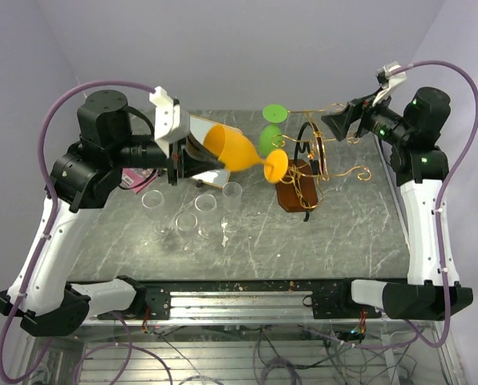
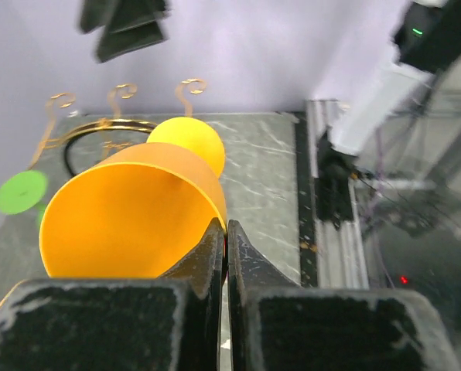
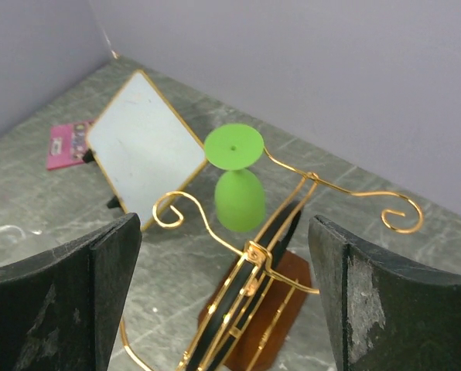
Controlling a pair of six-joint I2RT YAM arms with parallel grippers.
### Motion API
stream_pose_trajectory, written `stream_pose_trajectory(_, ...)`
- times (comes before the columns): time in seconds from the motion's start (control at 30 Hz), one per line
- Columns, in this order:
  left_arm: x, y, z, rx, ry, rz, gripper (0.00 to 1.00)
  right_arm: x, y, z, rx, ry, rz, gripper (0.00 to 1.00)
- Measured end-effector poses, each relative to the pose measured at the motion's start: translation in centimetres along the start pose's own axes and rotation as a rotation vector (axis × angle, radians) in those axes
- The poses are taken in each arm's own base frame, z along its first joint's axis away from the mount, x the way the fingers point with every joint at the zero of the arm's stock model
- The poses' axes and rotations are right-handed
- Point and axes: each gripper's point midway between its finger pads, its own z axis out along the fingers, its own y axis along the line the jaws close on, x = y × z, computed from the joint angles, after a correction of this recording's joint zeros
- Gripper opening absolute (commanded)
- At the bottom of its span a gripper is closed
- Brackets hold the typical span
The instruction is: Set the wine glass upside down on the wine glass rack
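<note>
My left gripper [image 1: 211, 163] is shut on the rim of an orange wine glass [image 1: 237, 149], held on its side above the table with its foot [image 1: 277, 166] pointing right, close to the rack. In the left wrist view the fingers [image 2: 215, 255] pinch the rim of the orange bowl [image 2: 130, 212]. The wine glass rack [image 1: 313, 156], gold wire on a dark brown base [image 1: 291, 192], stands right of centre. A green glass [image 1: 272, 138] hangs upside down on its far left arm. My right gripper [image 1: 332, 121] is open and empty above the rack [image 3: 254, 301], near the green glass [image 3: 238, 201].
Several clear glasses [image 1: 208, 205] stand on the table below the left gripper. A white framed board [image 3: 145, 139] leans at the back left, with a pink item [image 3: 64, 143] beside it. The gold curled arms [image 2: 122, 97] reach out to both sides.
</note>
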Motion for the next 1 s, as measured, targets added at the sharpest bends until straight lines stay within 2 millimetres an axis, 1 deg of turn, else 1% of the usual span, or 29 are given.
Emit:
stream_pose_trajectory(0.07, -0.6, 1.9, -0.1, -0.099, -0.011, -0.016, 0.07, -0.8, 0.3, 0.2, -0.017, -0.017, 0.030, 0.87)
stream_pose_trajectory(0.13, -1.1, 4.3, -0.3, -0.217, -0.025, -0.041, 0.07, -1.8, 0.7, 0.3, -0.036, -0.040, 0.053, 0.87)
stream_pose_trajectory(0.23, -2.0, 6.6, -0.6, -0.325, -0.050, -0.056, 0.07, -3.3, 1.7, 0.3, -0.070, -0.072, 0.081, 0.86)
stream_pose_trajectory(0.37, -3.1, 9.2, -0.8, -0.432, -0.094, -0.067, 0.07, -4.7, 4.1, 1.0, -0.143, -0.100, 0.112, 0.82)
stream_pose_trajectory(0.5, -3.3, 10.4, -0.3, -0.447, -0.115, -0.081, 0.07, -4.9, 7.9, 3.0, -0.247, -0.088, 0.132, 0.79)
stream_pose_trajectory(0.63, -3.2, 11.2, 0.3, -0.447, -0.125, -0.085, 0.07, -4.0, 10.9, 5.0, -0.318, -0.052, 0.149, 0.77)
stream_pose_trajectory(0.73, -3.0, 11.7, 0.6, -0.447, -0.126, -0.086, 0.07, -3.2, 11.9, 6.2, -0.329, -0.026, 0.169, 0.72)
stream_pose_trajectory(0.9, -2.3, 12.3, 1.0, -0.447, -0.119, -0.093, 0.07, -2.4, 12.6, 7.4, -0.320, -0.005, 0.188, 0.57)
stream_pose_trajectory(1.0, -1.9, 12.6, 1.1, -0.449, -0.115, -0.098, 0.07, -2.0, 12.9, 8.1, -0.314, 0.009, 0.203, 0.50)
